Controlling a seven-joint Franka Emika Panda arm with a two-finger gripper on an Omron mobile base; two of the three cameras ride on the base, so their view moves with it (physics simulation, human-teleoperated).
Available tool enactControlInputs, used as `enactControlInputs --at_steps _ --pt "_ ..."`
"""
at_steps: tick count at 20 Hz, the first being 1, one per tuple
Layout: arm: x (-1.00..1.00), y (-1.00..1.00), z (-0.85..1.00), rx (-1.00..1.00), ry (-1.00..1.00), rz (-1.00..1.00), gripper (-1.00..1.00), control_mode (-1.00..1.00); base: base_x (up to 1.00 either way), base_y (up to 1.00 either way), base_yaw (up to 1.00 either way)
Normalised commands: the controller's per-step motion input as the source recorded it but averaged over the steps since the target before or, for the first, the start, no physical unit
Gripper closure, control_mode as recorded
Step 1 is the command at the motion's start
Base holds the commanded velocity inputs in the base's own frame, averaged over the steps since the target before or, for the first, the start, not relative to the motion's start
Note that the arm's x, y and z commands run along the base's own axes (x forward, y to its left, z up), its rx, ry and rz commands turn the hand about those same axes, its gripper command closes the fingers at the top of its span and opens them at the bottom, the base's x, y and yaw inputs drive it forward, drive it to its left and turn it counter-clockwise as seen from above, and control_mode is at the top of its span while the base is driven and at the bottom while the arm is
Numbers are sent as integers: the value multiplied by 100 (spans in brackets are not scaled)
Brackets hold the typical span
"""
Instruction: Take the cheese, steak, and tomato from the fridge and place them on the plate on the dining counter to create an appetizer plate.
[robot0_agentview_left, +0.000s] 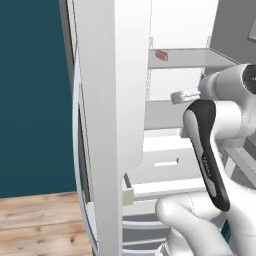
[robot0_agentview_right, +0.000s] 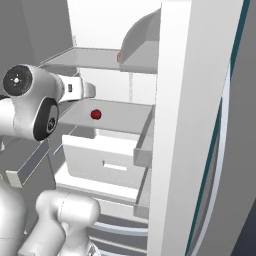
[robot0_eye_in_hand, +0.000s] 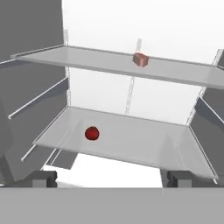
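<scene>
White shelves filled the open fridge (robot0_eye_in_hand: 131, 26), with its pale back wall behind them and grey side walls to the left and right. On the upper shelf (robot0_eye_in_hand: 175, 70), far back and a little right of the middle, lay the steak (robot0_eye_in_hand: 140, 59) — a small pinkish-brown block, also visible from the left base view (robot0_agentview_left: 161, 55), where it sat near the left end of that shelf. On the lower shelf (robot0_eye_in_hand: 144, 140) the tomato (robot0_eye_in_hand: 92, 133) rested, a dark red glossy ball, left of the middle and nearer to the front edge than to the back wall; in the right base view the tomato (robot0_agentview_right: 96, 114) stood alone on the same shelf, well apart from the steak above. Below this shelf the white drawer (robot0_agentview_right: 105, 162) was closed, with a slot handle in its front. At the right of the right base view stood the fridge door (robot0_agentview_right: 195, 125), opened, and its bins were seen edge-on. The gripper (robot0_eye_in_hand: 111, 178) was in front of the lower shelf, higher than the tomato and not touching it; its two dark fingertips (robot0_eye_in_hand: 43, 178) stood far apart — nothing was between them. The white arm (robot0_agentview_right: 30, 107) reached toward the shelves from the near side.
</scene>
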Motion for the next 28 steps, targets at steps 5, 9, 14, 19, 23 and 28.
enactControlInputs --at_steps 5,9,14,19,23,28 --pt "12 0 33 -1 -9 -13 -100 -100 0 0 0" --pt "15 -2 50 1 2 -6 -100 -100 0 0 0" --pt "8 -8 51 6 5 -1 -100 -100 0 0 0" --pt "0 -8 27 8 0 0 -100 -100 0 0 0" --pt "2 -1 -2 6 -1 0 -100 -100 0 0 0" --pt "21 -8 -14 3 -3 0 -100 -100 0 0 0"
